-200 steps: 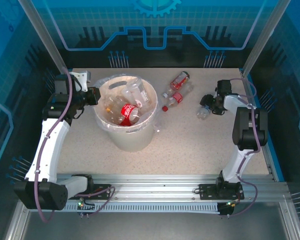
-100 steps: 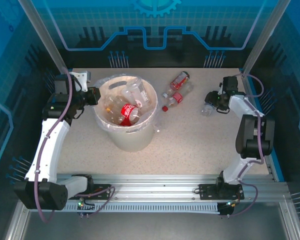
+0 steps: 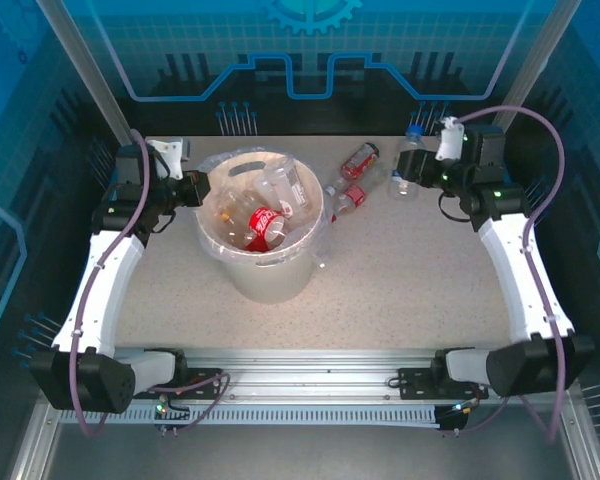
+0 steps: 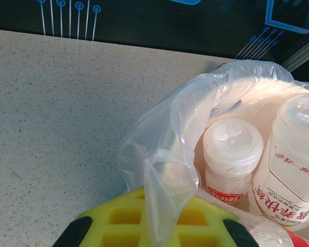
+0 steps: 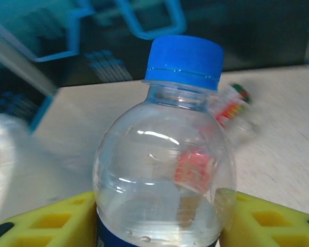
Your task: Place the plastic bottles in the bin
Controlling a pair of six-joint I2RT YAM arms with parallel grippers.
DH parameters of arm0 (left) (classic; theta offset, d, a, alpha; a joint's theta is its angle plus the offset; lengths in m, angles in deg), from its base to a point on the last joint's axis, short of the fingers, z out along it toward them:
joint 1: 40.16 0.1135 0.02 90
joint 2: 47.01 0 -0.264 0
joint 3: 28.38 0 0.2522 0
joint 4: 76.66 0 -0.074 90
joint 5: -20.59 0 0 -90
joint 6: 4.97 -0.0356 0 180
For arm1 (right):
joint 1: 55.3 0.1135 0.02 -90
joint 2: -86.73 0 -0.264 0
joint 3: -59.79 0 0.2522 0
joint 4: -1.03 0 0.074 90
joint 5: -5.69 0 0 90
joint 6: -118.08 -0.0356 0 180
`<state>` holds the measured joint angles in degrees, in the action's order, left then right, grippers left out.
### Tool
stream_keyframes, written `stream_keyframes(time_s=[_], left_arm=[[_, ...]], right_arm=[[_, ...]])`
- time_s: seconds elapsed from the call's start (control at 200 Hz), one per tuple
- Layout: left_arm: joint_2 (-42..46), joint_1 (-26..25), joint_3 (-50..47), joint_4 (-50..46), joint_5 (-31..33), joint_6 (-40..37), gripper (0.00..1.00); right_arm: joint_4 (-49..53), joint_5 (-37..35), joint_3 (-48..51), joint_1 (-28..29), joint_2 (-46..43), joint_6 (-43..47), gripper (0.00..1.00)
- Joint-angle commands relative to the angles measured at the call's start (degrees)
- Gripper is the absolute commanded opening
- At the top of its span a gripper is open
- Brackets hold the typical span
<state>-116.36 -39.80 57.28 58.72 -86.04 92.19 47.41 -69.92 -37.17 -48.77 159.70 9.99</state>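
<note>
The cream-white bin (image 3: 270, 270) with its clear bag liner (image 4: 165, 134) stands left of centre and holds several bottles, among them a red-labelled one (image 3: 267, 222) and two white ones (image 4: 232, 154). My left gripper (image 3: 202, 188) (image 4: 159, 208) is shut on the bin's left rim, with the liner pinched between its yellow pads. My right gripper (image 3: 407, 180) (image 5: 159, 224) is shut on a clear bottle with a blue cap (image 3: 409, 155) (image 5: 165, 170), held above the back of the table, right of centre. Two red-labelled bottles (image 3: 359, 159) (image 3: 348, 196) lie on the table between the bin and that gripper.
The speckled table (image 3: 410, 280) is bounded by blue enclosure walls at the back and sides. An aluminium rail (image 3: 310, 365) carrying both arm bases runs along the near edge. The table's back edge (image 4: 118, 46) lies just beyond the bin.
My right arm has lifted the blue-capped bottle off the table at the right and carried it up and towards the back. The bin has shifted slightly right with my left gripper.
</note>
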Motion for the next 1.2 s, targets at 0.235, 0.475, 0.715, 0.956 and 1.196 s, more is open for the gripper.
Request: stream_keyframes(time_s=[0.235, 0.475, 0.715, 0.956, 1.196], left_arm=[[0.9, -2.1, -1.2, -3.2, -5.3, 0.5, 0.00], [1.1, -2.5, -1.1, -3.2, -4.9, 0.2, 0.00], [1.3, -2.4, -1.1, -3.4, -4.6, 0.1, 0.00], [1.3, -2.5, -1.0, -3.9, -3.9, -0.4, 0.00], [1.1, -2.4, -0.9, -4.0, -3.7, -0.6, 0.00]], right_arm=[[3.0, 1.3, -15.3, 24.4, 4.7, 7.0, 0.56], [8.8, -1.5, -25.3, 34.4, 16.4, 13.9, 0.56], [11.3, -2.8, -27.6, 37.5, 24.2, 15.8, 0.56], [14.7, -6.3, -26.9, 37.7, 25.6, 18.2, 0.56], [28.9, -10.6, -34.5, 37.7, 30.4, 24.6, 0.57]])
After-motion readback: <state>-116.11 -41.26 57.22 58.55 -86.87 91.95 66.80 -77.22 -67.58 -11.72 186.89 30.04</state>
